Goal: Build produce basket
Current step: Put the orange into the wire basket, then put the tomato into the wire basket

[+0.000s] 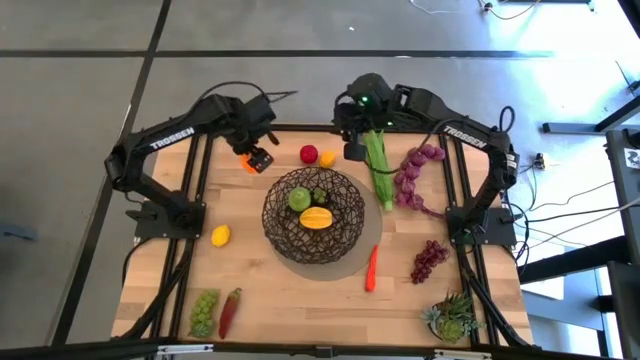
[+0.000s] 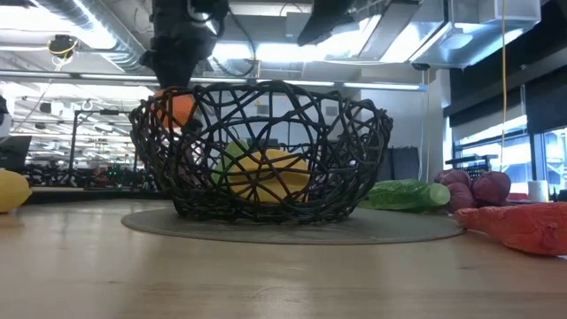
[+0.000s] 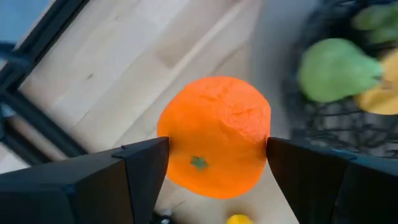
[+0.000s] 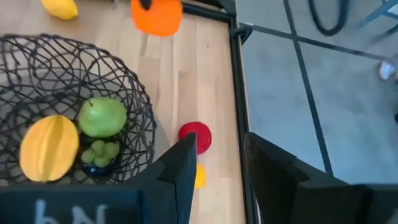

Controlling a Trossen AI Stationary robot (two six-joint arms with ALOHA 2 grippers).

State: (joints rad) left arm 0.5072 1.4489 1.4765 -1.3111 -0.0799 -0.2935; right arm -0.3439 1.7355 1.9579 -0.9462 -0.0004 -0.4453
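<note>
- A pale wooden table stands on a grey floor; the low view looks past it into a lit workshop room.
- The round, dark wire-mesh basket sits mid-table on a grey round mat, holding a green apple, a yellow starfruit and small green grapes.
- The left gripper is above the far left part of the table, left of the basket and apart from it, its fingers closed on a round orange lifted off the wood.
- The right gripper hovers over the far edge just behind the basket, jaws parted narrowly with nothing between them; a red apple and a small yellow-orange fruit lie below it.
- Right of the basket lie a long green leafy stalk, dark purple grapes and an orange carrot.
- Left lie a yellow lemon, light green grapes and a red chilli.
- In the low view the mesh partly hides the orange.
</note>
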